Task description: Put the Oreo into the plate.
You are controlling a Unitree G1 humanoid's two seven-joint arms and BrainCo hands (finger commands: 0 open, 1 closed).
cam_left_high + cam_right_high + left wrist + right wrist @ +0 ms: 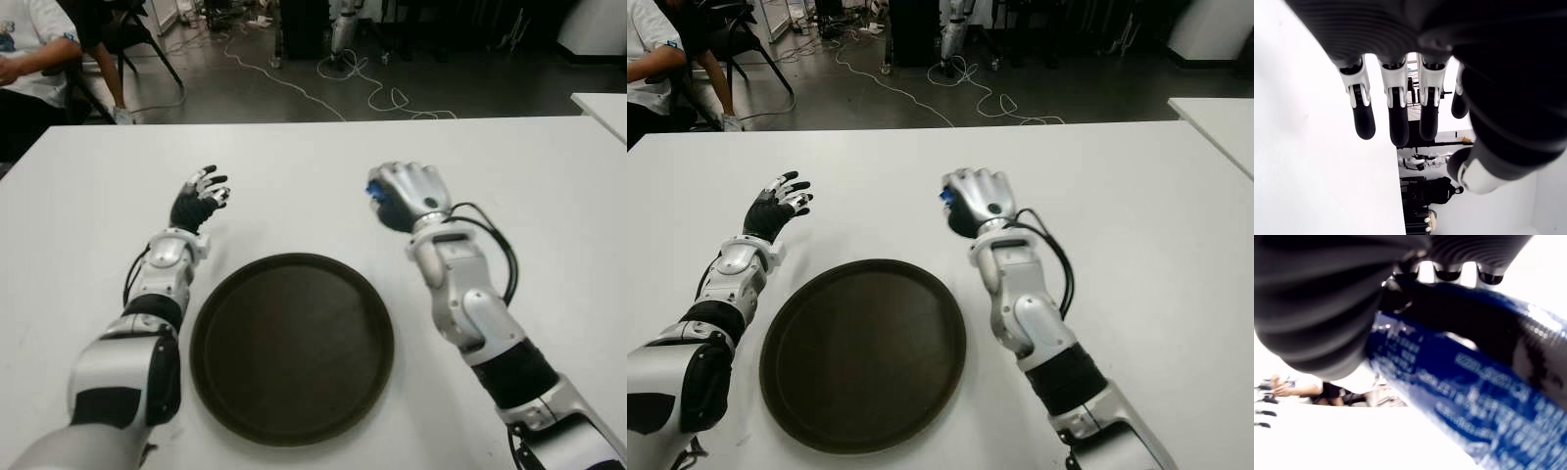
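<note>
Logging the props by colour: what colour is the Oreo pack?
Blue with white print, clearest in the right wrist view: Oreo pack in the right hand.

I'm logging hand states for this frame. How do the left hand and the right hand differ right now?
The left hand has its fingers spread and holds nothing; the right hand is curled shut on the blue Oreo pack. The left hand shows beyond the plate's left edge, the right hand beyond its right edge. Only a blue corner of the pack peeks from the right fist. Both show over the white table, neither above the plate.
</note>
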